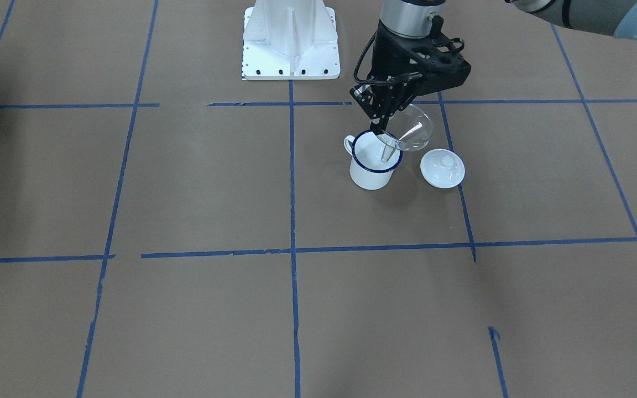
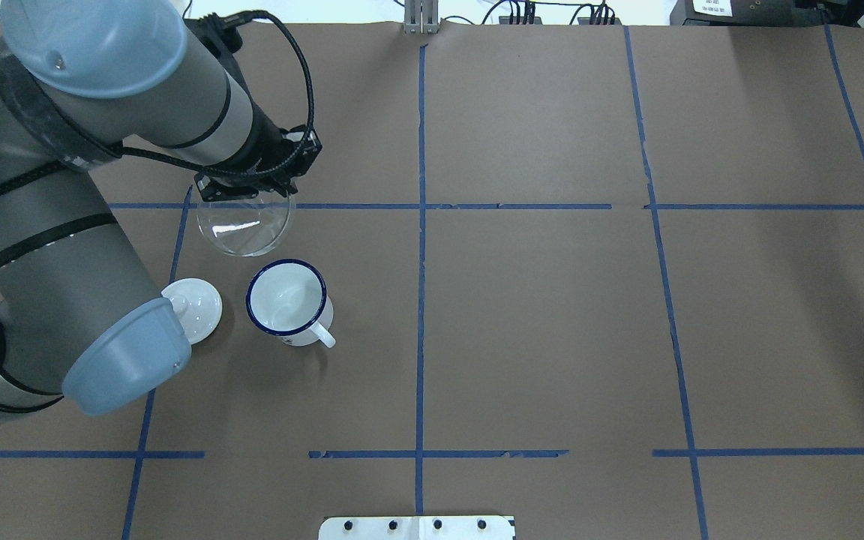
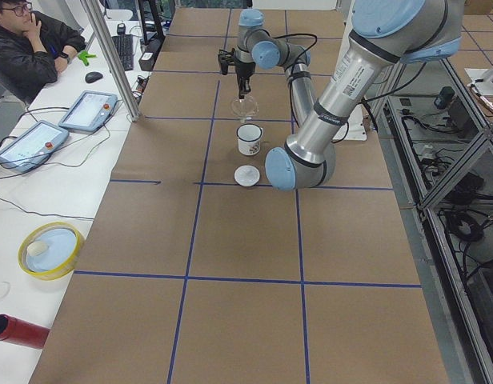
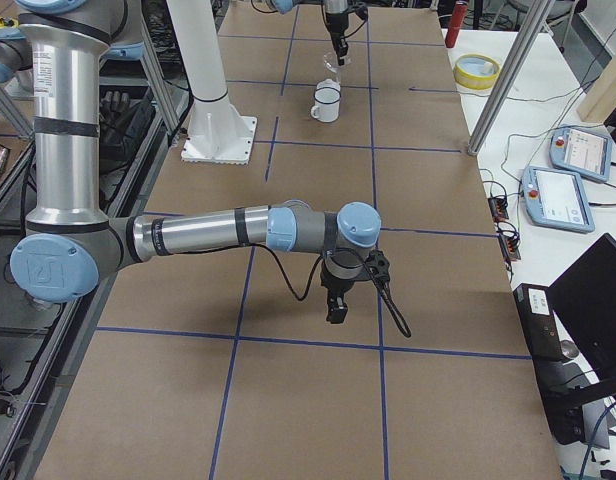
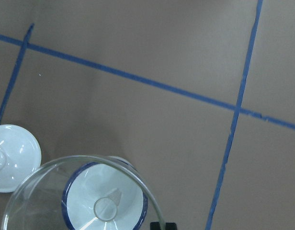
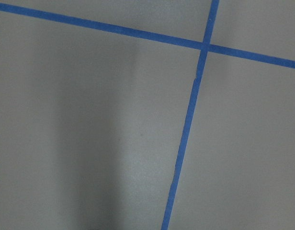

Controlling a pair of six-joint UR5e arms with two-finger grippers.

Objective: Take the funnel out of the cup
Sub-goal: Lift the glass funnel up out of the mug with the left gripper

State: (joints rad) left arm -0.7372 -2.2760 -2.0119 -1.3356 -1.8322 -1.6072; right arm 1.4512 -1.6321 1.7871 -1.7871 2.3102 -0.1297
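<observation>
My left gripper (image 1: 378,122) is shut on the rim of the clear funnel (image 1: 408,130) and holds it tilted in the air above the white cup (image 1: 372,167) with the blue rim. In the overhead view the funnel (image 2: 243,225) hangs under the gripper (image 2: 248,193), just beyond the cup (image 2: 286,300). In the exterior left view the funnel's stem (image 3: 245,112) ends just above the cup (image 3: 249,138). The left wrist view looks down through the funnel (image 5: 47,191) into the cup (image 5: 123,191). My right gripper (image 4: 335,308) hovers over bare table far away; I cannot tell if it is open or shut.
A white domed lid (image 1: 442,168) with a knob lies on the table beside the cup, also in the overhead view (image 2: 196,306). A white post stands behind. Blue tape lines cross the brown table.
</observation>
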